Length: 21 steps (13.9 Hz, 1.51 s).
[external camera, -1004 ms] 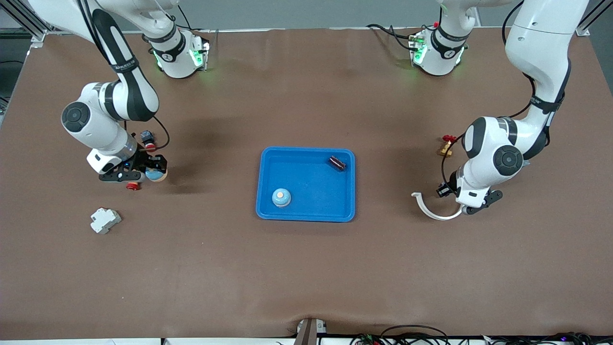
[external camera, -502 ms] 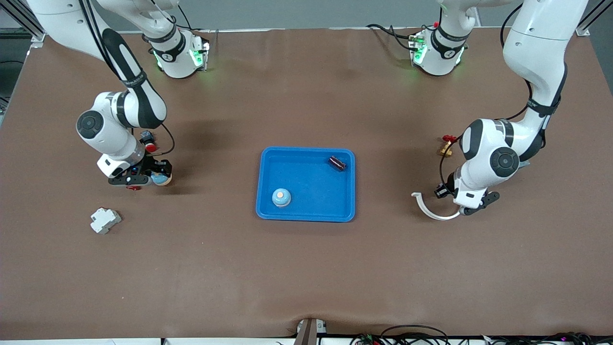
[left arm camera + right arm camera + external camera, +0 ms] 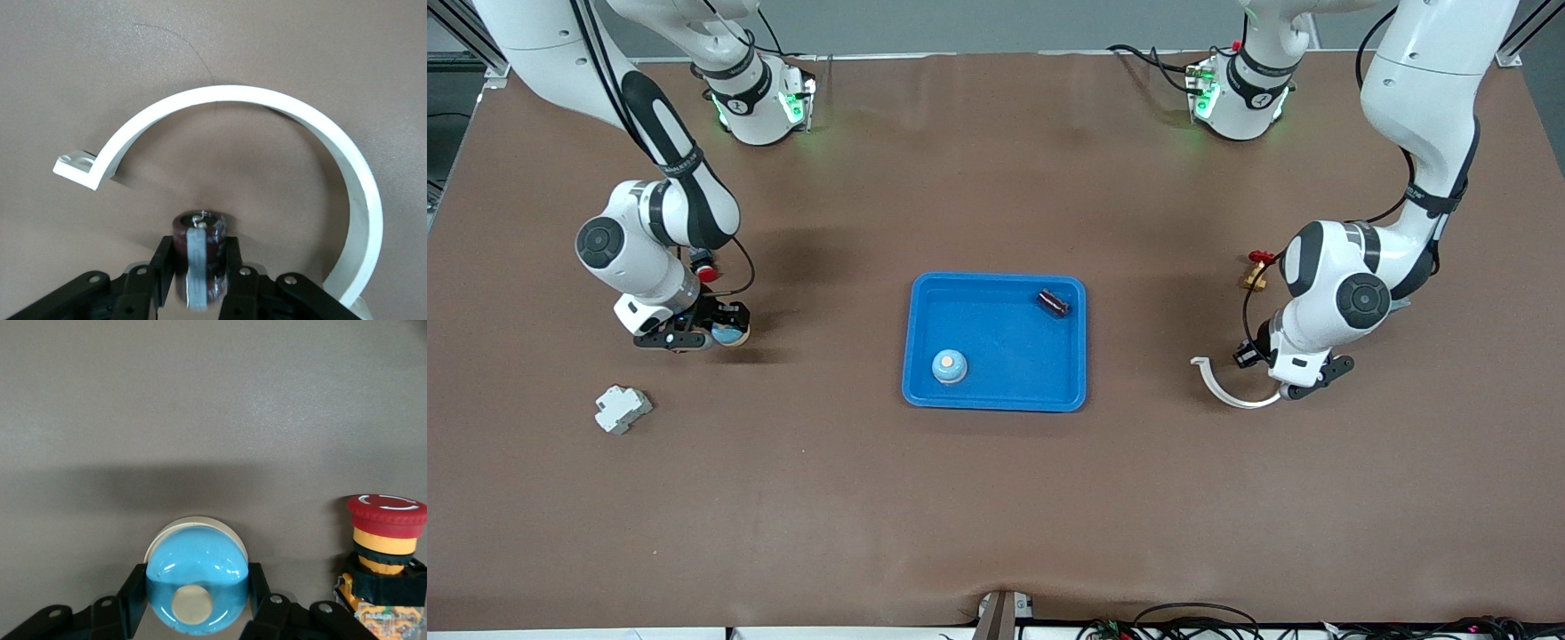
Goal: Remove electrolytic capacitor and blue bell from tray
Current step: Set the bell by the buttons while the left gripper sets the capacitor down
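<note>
My right gripper [image 3: 713, 337] is shut on a blue bell [image 3: 731, 334] with a cream button, low over the table toward the right arm's end. In the right wrist view the bell [image 3: 197, 577] sits between the fingers of the gripper [image 3: 197, 585]. My left gripper [image 3: 1279, 380] is shut on a dark maroon capacitor [image 3: 199, 241], clamped between both fingers [image 3: 167, 263], low over the table inside a white curved piece. A blue tray [image 3: 996, 404] at the middle holds another bell [image 3: 949, 365] and another capacitor [image 3: 1053, 302].
The white curved piece [image 3: 1225, 391] lies under the left gripper and shows in the left wrist view [image 3: 267, 107]. A red emergency button [image 3: 704, 267] stands beside the right gripper, also in the right wrist view [image 3: 385, 540]. A white breaker [image 3: 622, 408] and a red-gold valve [image 3: 1257, 269] lie on the table.
My right arm has carried the bell a little toward the tray, covering a small red piece on the table. My left arm shifted slightly early on, then held still.
</note>
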Available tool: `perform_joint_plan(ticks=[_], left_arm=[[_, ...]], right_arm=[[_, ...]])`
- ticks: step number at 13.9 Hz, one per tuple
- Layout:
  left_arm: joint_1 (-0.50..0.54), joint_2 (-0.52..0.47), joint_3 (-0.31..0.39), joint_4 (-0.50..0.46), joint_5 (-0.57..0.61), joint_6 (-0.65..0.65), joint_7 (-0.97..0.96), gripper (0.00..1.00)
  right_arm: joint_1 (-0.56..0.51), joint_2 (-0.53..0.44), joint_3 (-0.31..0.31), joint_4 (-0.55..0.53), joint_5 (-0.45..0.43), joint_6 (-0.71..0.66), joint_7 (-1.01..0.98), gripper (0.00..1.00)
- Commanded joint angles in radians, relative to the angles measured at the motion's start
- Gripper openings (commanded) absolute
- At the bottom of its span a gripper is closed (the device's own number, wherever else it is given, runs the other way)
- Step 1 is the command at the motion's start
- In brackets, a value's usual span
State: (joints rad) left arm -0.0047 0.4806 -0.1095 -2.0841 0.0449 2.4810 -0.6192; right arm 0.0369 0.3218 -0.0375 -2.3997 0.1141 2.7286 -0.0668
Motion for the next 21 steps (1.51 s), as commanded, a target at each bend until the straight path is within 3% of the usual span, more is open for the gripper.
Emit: perform_joint_plan(ticks=[1, 2, 3, 4, 5, 10, 12, 16, 21], left_arm=[[-0.006, -0.002, -0.001, 0.003, 0.016, -0.004, -0.005, 0.89], [-0.006, -0.005, -0.001, 0.001, 0.016, -0.005, -0.007, 1.0], [-0.006, -0.013, -0.003, -0.004, 0.016, -0.013, -0.007, 1.0], [-0.003, -0.025, -0.003, -0.001, 0.016, -0.048, -0.007, 1.0], [-0.003, -0.04, -0.003, 0.004, 0.016, -0.086, -0.005, 1.0], [0.005, -0.135, -0.006, 0.007, 0.004, -0.203, -0.007, 1.0], [0.002, -0.174, -0.012, 0.028, -0.002, -0.267, -0.023, 1.0], [-0.001, -0.171, -0.07, 0.194, -0.031, -0.502, -0.123, 1.0], [-0.009, -0.16, -0.151, 0.291, -0.079, -0.539, -0.322, 1.0]], right_arm=[[-0.025, 0.01, 0.024, 0.014, 0.047, 0.0, -0.019, 0.0], [-0.023, 0.013, 0.024, 0.019, 0.049, 0.0, -0.019, 0.0], [-0.025, 0.016, 0.024, 0.022, 0.05, 0.0, -0.019, 0.0], [-0.025, 0.019, 0.024, 0.027, 0.058, 0.0, -0.019, 0.32], [-0.023, 0.022, 0.024, 0.033, 0.07, 0.0, -0.019, 0.99], [-0.014, 0.019, 0.025, 0.045, 0.076, -0.004, -0.016, 1.0], [0.0, -0.004, 0.057, 0.062, 0.079, -0.032, 0.01, 1.0], [0.017, -0.02, 0.186, 0.247, 0.081, -0.268, 0.33, 1.0], [0.216, 0.054, 0.185, 0.424, 0.061, -0.283, 0.671, 1.0]])
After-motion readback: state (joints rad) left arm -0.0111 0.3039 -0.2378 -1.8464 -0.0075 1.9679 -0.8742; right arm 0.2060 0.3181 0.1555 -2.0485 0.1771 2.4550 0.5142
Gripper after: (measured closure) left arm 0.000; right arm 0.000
